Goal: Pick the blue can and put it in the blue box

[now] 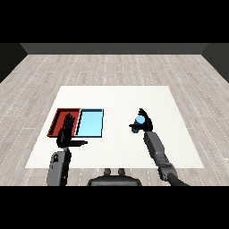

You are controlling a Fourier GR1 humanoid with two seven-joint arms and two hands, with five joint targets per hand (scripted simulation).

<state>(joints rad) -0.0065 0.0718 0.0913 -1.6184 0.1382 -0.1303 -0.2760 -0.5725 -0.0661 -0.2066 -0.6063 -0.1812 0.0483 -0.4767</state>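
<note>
Your right hand (144,121) is curled round the can (139,120), which sits well to the right of the blue tray (91,123) and looks lifted off the table (125,98), though the height is hard to judge from this view. Your left hand (67,129) hangs over the red tray (58,117), just left of the blue tray, fingers straight and thumb out, holding nothing. From here you need to carry the can leftward to the blue tray. The likely risks: the can slipping if the fingers only partly wrap it, overshooting into the red tray beside it, or bumping the left hand, which sits close to the drop spot.
</note>
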